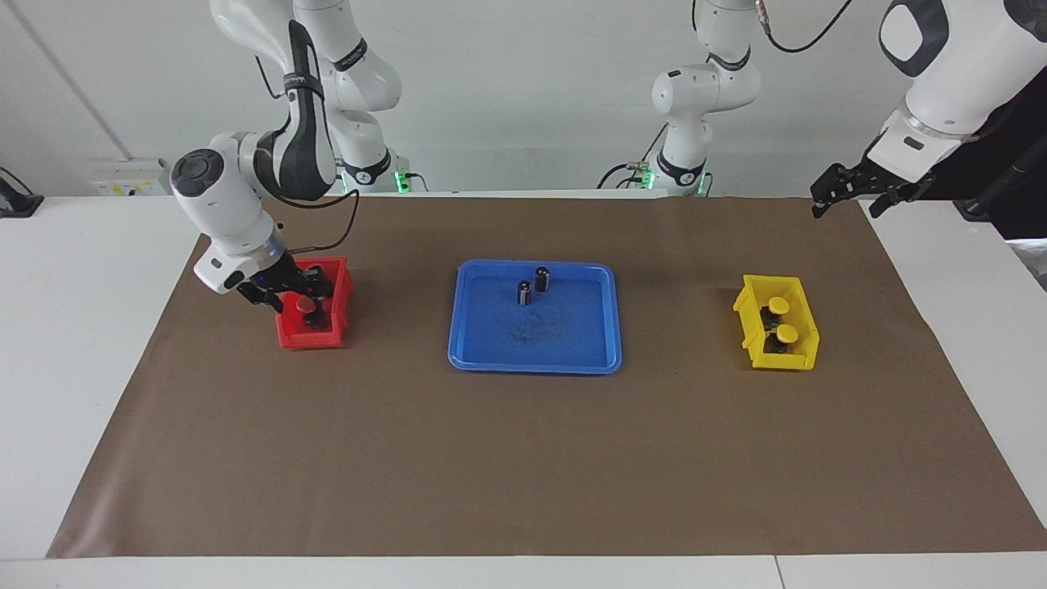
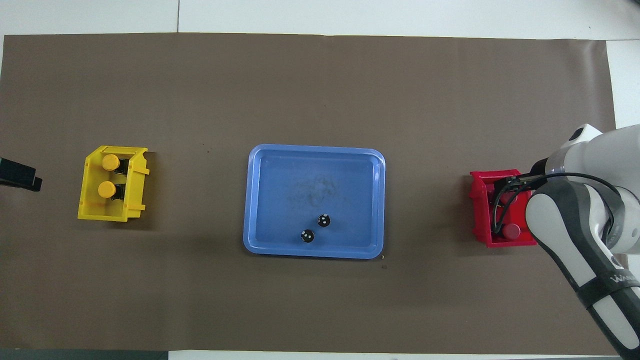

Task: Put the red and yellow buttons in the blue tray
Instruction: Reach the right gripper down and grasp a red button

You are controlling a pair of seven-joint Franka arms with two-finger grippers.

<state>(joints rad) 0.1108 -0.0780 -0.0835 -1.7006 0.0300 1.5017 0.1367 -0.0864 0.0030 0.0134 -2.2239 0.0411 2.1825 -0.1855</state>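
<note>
The blue tray point(image 1: 564, 339) point(image 2: 280, 190) lies mid-table on the brown mat. Two yellow buttons point(image 1: 779, 305) point(image 1: 787, 333) sit in the yellow bin point(image 1: 785, 360) at the left arm's end; they also show in the overhead view point(image 2: 110, 161) point(image 2: 106, 189). A red button point(image 1: 305, 303) stands in the red bin point(image 1: 339, 286) at the right arm's end. The overhead view shows two red caps point(image 2: 511, 231) point(image 2: 507, 197) in the bin point(image 2: 480, 210), one partly hidden. My right gripper point(image 1: 307, 293) point(image 2: 510, 185) is low over the red bin, at the red button. My left gripper point(image 1: 847, 209) waits raised, open and empty, past the yellow bin.
Two small dark cylinders point(image 1: 524, 293) point(image 1: 541, 279) stand in the tray's half nearer the robots, also seen from overhead point(image 2: 307, 236) point(image 2: 323, 220). The brown mat point(image 1: 523, 458) covers most of the white table.
</note>
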